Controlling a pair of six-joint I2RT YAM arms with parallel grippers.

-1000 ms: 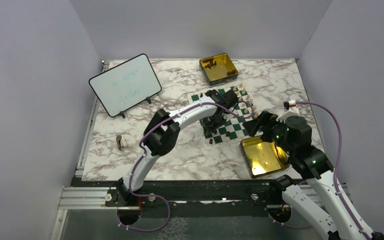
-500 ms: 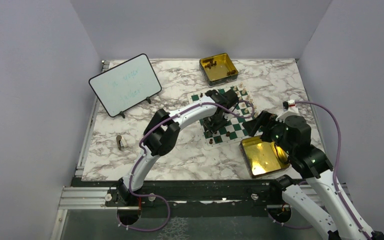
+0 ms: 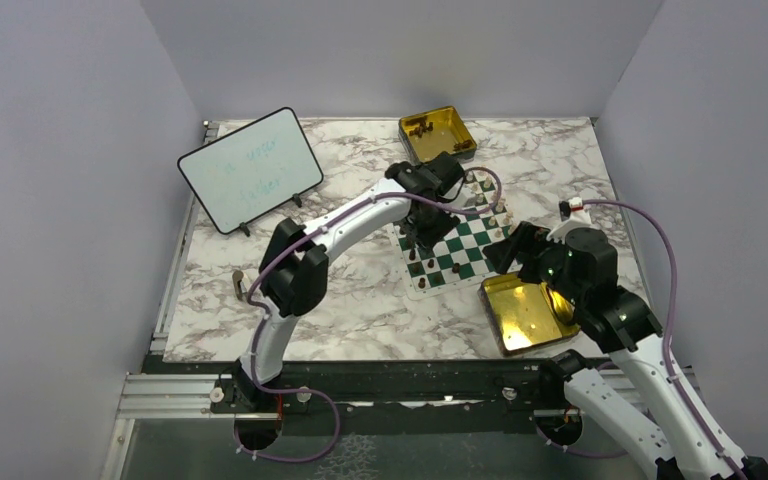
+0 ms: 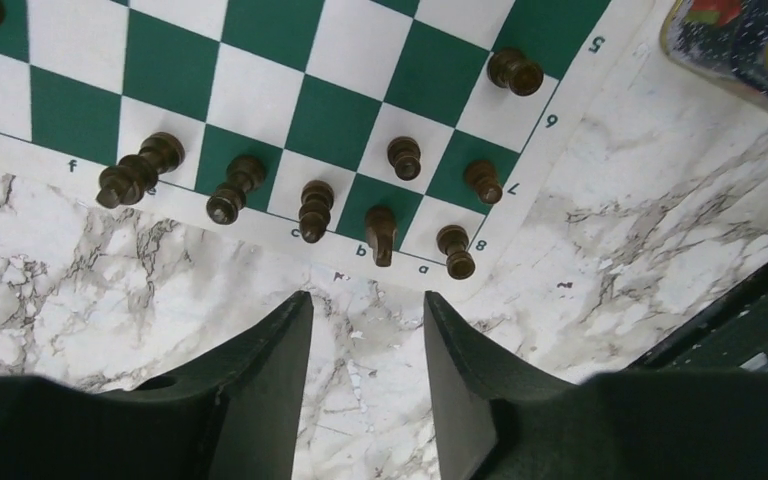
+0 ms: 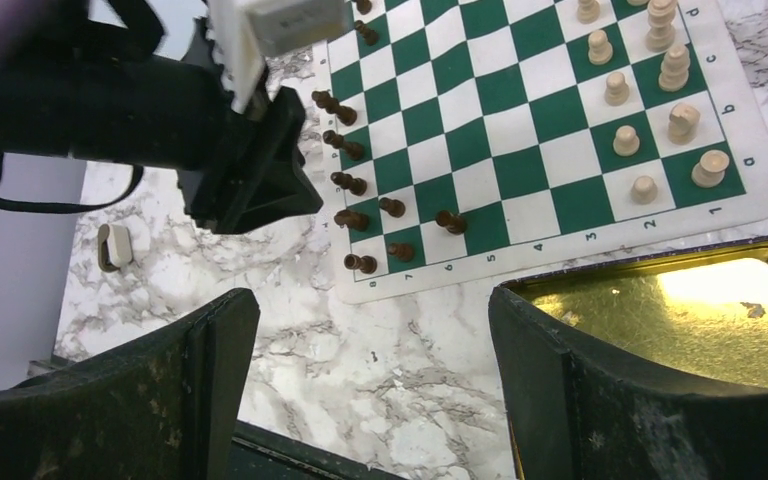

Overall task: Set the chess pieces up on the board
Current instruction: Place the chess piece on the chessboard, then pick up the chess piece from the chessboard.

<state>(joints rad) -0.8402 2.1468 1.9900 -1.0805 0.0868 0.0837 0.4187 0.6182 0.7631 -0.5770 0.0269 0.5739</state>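
White arms point(image 3: 360, 213), black joints point(image 3: 295, 280), purple cables point(image 3: 671, 300).

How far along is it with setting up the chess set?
Partway: cream-white pieces and dark brown pieces line opposite ends of the green-and-white checkered board; the dark rows show gaps. In hand: nothing, the left tool and right tool are open, empty. Left: loose dark pieces in the far gold tin.

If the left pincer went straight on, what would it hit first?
Probably the dark knight at the board's edge; depth is unclear.
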